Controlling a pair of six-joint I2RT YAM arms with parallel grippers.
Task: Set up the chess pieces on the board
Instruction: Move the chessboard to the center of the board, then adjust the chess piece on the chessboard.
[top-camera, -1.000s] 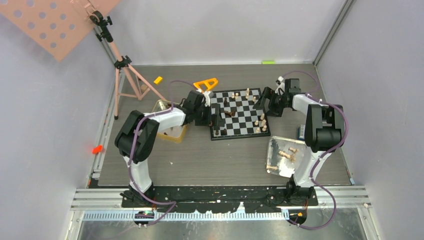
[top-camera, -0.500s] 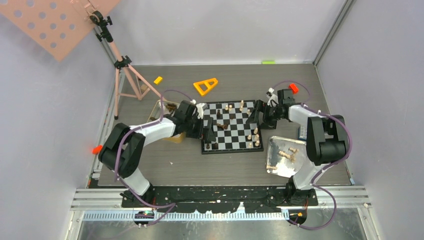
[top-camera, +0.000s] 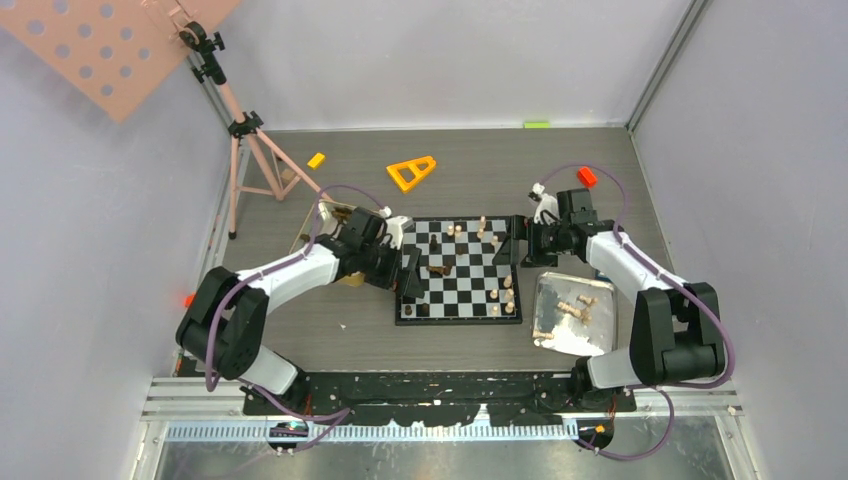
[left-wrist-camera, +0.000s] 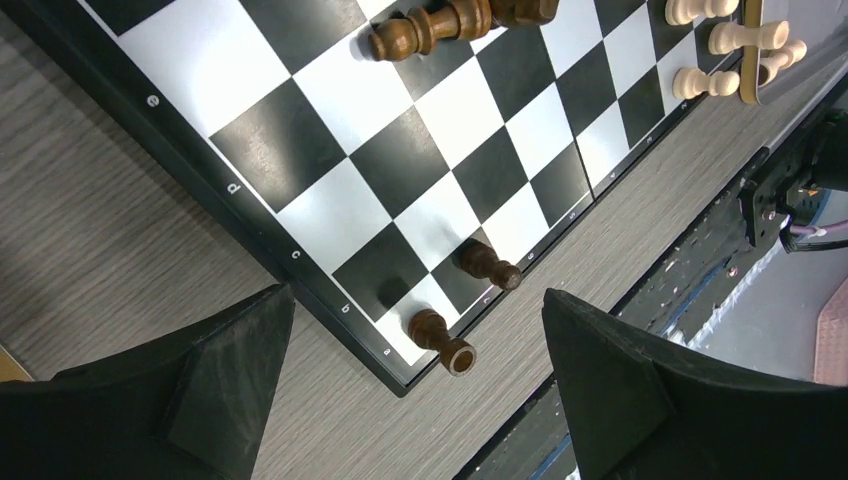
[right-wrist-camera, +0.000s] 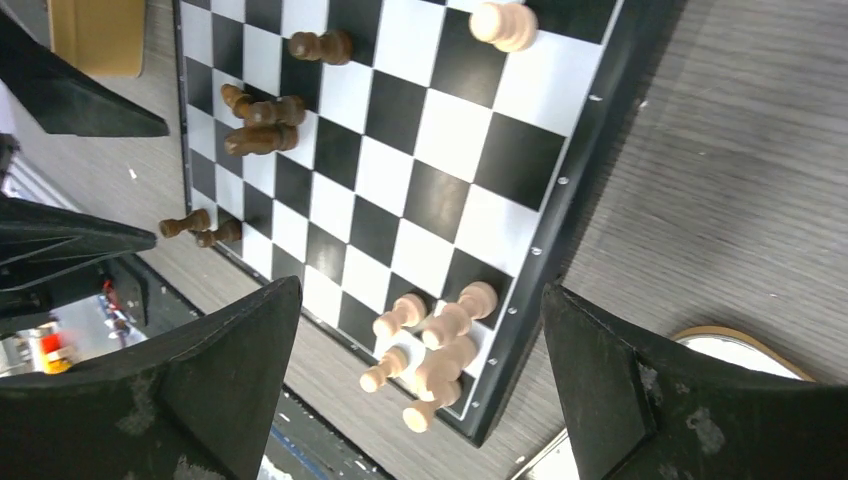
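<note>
The board (top-camera: 472, 291) lies mid-table between my two arms. Dark chess pieces (top-camera: 438, 268) lie and stand on its left half, and pale ones (top-camera: 507, 295) cluster at its near right. My left gripper (top-camera: 408, 273) is open at the board's left edge. In the left wrist view the board's corner (left-wrist-camera: 400, 150) and two dark pieces (left-wrist-camera: 440, 340) sit between its spread fingers (left-wrist-camera: 417, 295). My right gripper (top-camera: 518, 243) is open at the far right edge. The pale cluster (right-wrist-camera: 435, 350) on the board (right-wrist-camera: 440, 120) shows between its fingers (right-wrist-camera: 422, 288). Neither gripper holds anything.
A silver tray (top-camera: 592, 337) holding pale pieces (top-camera: 574, 306) stands right of the board. A gold tin (top-camera: 328, 213) sits behind my left arm. An orange triangle (top-camera: 411, 172), a yellow block (top-camera: 316, 159) and a red block (top-camera: 587, 176) lie farther back. A tripod (top-camera: 245, 140) stands far left.
The board has slid toward the near edge and a little left. Both grippers moved with it at its sides, staying open.
</note>
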